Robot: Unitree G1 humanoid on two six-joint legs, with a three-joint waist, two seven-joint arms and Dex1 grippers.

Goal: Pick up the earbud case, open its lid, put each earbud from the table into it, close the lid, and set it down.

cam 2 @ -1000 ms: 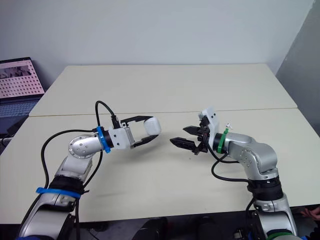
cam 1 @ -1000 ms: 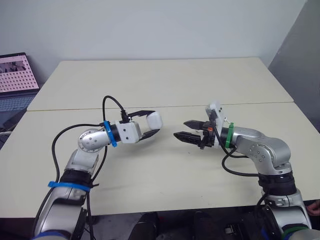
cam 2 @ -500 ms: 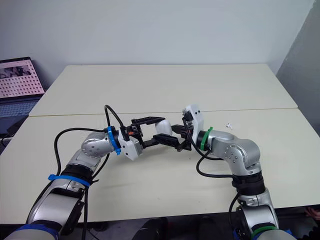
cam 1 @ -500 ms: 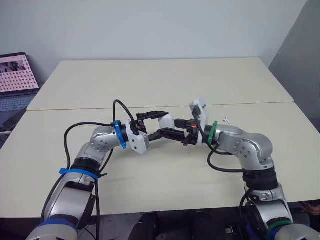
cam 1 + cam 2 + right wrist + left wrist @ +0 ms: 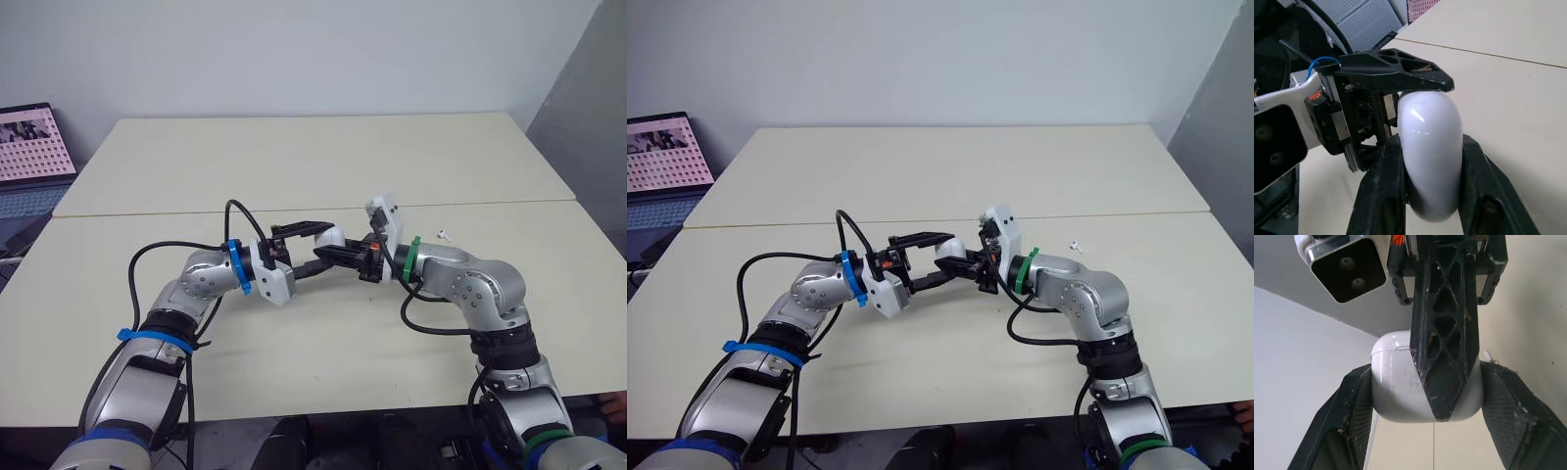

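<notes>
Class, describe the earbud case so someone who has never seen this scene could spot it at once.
Over the middle of the cream table, two black grippers meet. The earbud case is the smooth white rounded shell clamped between the left gripper and the right gripper, far bigger than the tiny white earbud to its right.

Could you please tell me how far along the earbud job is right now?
Done: the earbud case is off the table, clamped in the left gripper. In hand: the right gripper pinches the case too, its lid apparently not yet open. Left: opening it, loading the earbud lying on the table, closing, setting down.
</notes>
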